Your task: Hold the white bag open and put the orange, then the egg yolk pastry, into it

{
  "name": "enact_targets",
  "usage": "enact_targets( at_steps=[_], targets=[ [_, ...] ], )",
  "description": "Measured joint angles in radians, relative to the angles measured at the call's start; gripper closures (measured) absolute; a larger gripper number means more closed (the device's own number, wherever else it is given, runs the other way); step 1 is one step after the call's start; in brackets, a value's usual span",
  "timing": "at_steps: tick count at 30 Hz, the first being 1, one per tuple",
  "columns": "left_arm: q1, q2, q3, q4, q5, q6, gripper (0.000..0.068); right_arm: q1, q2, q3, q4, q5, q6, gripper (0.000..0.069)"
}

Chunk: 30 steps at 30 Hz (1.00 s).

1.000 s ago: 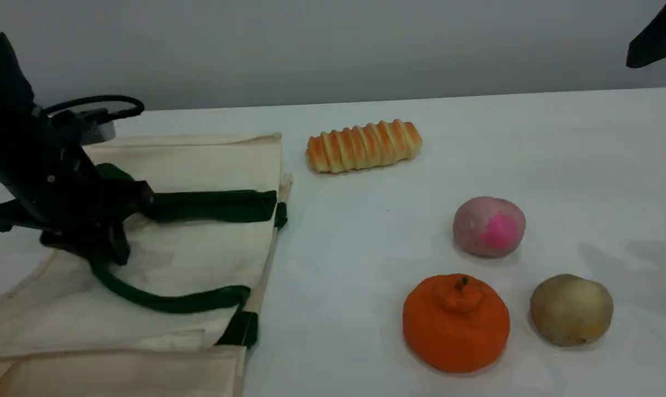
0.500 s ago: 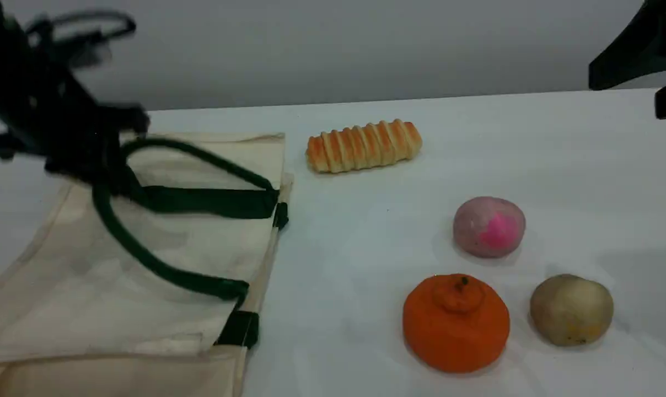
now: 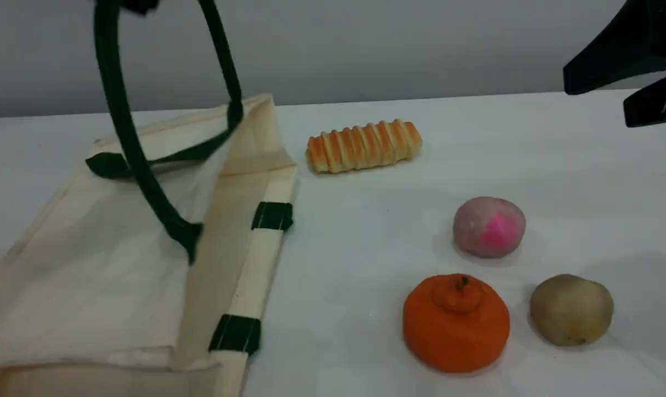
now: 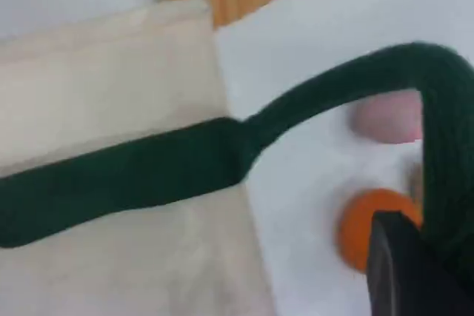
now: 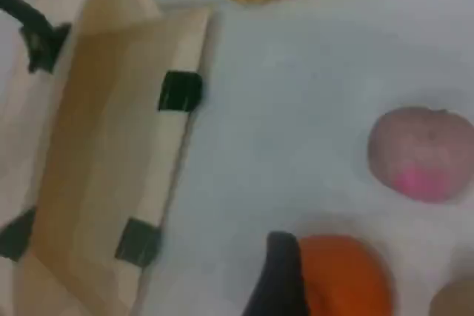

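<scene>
The white bag (image 3: 90,275) lies at the table's left with its mouth toward the middle. Its upper layer is pulled up by one dark green handle (image 3: 118,110), so the mouth gapes. That handle runs to the top edge, where my left gripper (image 3: 137,4) is shut on it; the left wrist view shows the strap (image 4: 444,146) beside my fingertip (image 4: 396,271). The orange (image 3: 456,322) sits front right, the tan egg yolk pastry (image 3: 571,309) just right of it. My right gripper (image 3: 595,102) hangs open at the upper right, well above them; its fingertip (image 5: 278,279) shows beside the orange (image 5: 348,275).
A pinkish ball with a pink spot (image 3: 489,226) sits behind the orange. A striped golden bread roll (image 3: 364,145) lies farther back, just right of the bag's mouth. Green tabs (image 3: 272,216) mark the bag's lower rim.
My left gripper has risen out of the frame with the handle, lifting the bag's upper layer and opening its mouth. The right gripper has come further in from the upper right.
</scene>
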Motion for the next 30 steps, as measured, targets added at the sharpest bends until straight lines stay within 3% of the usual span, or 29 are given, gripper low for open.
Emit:
enact_targets(
  at_steps=[9, 13, 20, 30],
  targets=[
    [-0.009, -0.106, -0.052, -0.059, 0.097, -0.001, 0.0617, 0.015, 0.005, 0.001, 0.033, 0.013, -0.05, 0.0139],
    [-0.045, -0.103, -0.099, -0.019, 0.137, -0.002, 0.0617, 0.078, 0.046, 0.002, 0.067, -0.009, -0.09, 0.0139],
    [-0.045, -0.102, -0.11, 0.108, 0.135, -0.057, 0.0617, 0.209, 0.171, 0.002, 0.17, -0.078, -0.189, 0.0139],
    [-0.045, -0.102, -0.137, 0.102, 0.155, -0.057, 0.0617, 0.312, 0.338, 0.001, 0.246, -0.122, -0.275, 0.0139]
  ],
)
